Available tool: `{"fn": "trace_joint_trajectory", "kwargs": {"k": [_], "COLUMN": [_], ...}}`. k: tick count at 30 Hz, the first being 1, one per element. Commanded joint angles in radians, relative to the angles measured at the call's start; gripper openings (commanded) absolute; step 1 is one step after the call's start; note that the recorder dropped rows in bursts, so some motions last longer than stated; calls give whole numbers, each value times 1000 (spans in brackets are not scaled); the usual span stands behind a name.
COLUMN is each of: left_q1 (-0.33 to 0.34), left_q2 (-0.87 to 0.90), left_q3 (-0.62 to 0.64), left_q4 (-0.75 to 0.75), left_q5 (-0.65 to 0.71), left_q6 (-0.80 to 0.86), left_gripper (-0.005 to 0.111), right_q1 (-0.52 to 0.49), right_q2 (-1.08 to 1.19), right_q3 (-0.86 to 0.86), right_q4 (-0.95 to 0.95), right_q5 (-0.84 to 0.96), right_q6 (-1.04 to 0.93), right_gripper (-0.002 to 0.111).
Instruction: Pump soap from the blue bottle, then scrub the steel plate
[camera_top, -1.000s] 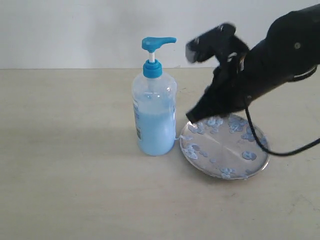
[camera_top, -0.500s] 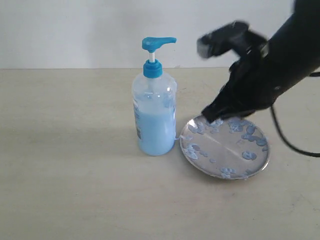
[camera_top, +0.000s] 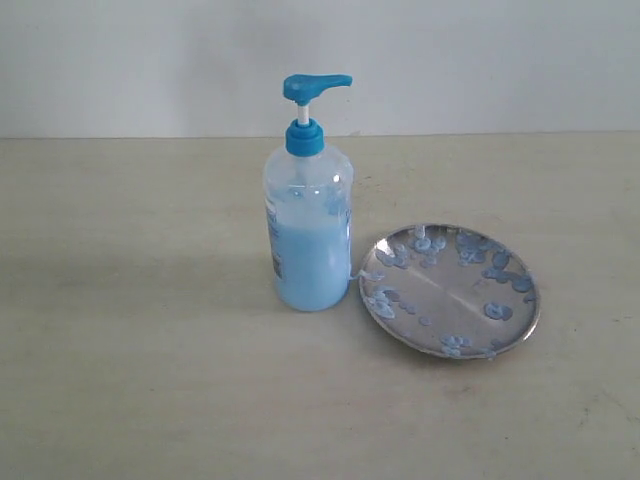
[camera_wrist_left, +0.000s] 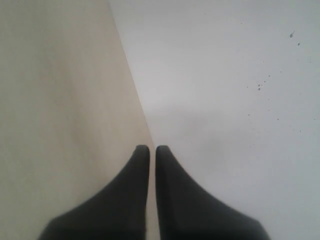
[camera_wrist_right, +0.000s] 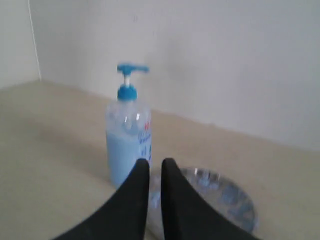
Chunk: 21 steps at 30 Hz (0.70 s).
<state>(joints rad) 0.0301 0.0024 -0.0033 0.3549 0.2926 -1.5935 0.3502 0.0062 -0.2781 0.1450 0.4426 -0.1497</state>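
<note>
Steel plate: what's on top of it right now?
Only soap: pale blue blobs scattered across the steel plate, thickest toward the rim, the middle mostly bare metal. Nothing else rests on it. The metal under each blob is covered.

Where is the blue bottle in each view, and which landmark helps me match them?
Exterior view: the blue bottle stands upright near the middle, the steel plate close on its right.
Left wrist view: not in it; only the shut left claw, table and wall.
Right wrist view: the blue bottle stands upright just beyond the right claw.
Shared landmark: the steel plate beside the bottle, in the exterior and right wrist views.
</note>
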Motion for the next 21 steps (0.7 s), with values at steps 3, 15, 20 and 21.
{"fn": "trace_joint_trajectory", "kwargs": {"k": [3, 15, 20, 21], "left_q1": [-5, -5, -5, -5], "left_q2": [-2, -2, -2, -2], "left_q3": [3, 3, 3, 3], "left_q4": [8, 8, 8, 8], "left_q5": [1, 1, 1, 1], "left_q6": [-3, -3, -3, -3], "left_gripper": [4, 4, 4, 4], "right_q1": [-1, -223, -286, -286], "right_q2": [-6, -6, -6, -6], "right_q3": [36, 138, 274, 278], "right_q4": [-41, -251, -283, -290], "right_q5": [35, 8, -54, -72], "right_q6": [-14, 191, 201, 206], "right_gripper": [0, 0, 0, 0]}}
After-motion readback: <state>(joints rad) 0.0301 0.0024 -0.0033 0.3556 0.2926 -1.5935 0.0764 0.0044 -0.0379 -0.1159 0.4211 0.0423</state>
